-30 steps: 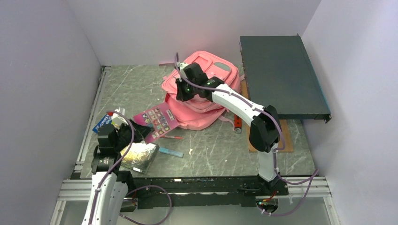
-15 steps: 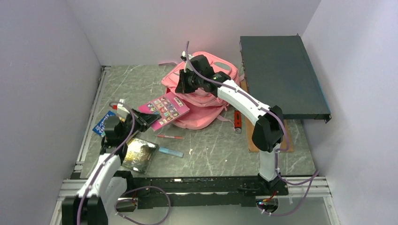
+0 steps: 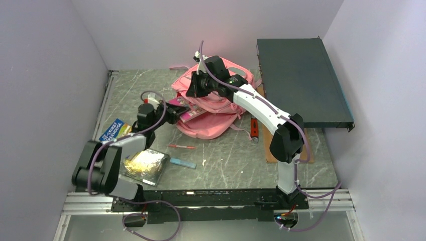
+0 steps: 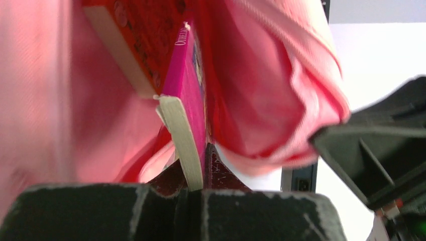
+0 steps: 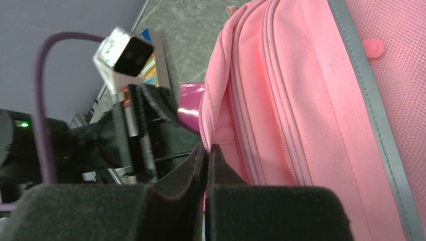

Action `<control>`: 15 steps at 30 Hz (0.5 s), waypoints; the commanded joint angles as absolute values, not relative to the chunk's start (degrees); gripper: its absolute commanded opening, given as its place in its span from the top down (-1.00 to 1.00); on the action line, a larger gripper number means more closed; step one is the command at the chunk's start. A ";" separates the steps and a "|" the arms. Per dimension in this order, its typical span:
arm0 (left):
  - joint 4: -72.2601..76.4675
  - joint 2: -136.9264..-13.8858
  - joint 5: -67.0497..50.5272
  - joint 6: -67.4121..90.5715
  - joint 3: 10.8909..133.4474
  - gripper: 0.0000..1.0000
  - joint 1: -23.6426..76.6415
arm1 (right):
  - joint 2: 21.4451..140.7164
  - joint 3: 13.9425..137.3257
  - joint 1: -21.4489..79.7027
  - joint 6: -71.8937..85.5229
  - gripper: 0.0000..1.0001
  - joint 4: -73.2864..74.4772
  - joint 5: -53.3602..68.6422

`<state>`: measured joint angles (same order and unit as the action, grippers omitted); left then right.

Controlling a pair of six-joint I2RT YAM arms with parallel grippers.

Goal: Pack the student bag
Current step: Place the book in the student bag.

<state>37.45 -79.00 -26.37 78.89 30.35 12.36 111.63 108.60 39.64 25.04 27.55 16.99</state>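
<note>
Left of the counter's (image 3: 221, 160) middle, the left jaws are clamped on the near end of a thin magenta paperback book (image 4: 190, 95). Its far end sits inside the mouth of the large soft pink fabric backpack (image 3: 213, 125), which lies mid-counter toward the back. The right jaws are pinched shut on the mouth's fabric edge, lifting it. This looks like the insertion step; next, the book probably needs pushing deeper before release.

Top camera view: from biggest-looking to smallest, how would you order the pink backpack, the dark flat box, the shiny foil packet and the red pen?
1. dark flat box
2. pink backpack, partly covered, so a close second
3. shiny foil packet
4. red pen, only a thin line
</note>
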 commanded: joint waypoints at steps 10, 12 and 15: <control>35.95 -106.99 6.56 87.96 56.36 1.00 30.08 | 105.97 111.56 39.46 27.87 1.00 20.44 24.08; 30.36 -110.35 9.04 89.18 60.58 1.00 31.09 | 106.39 112.21 39.46 27.82 1.00 21.33 24.19; 23.19 -113.44 10.32 92.40 64.13 0.91 31.58 | 105.87 111.62 39.35 27.20 1.00 21.78 23.42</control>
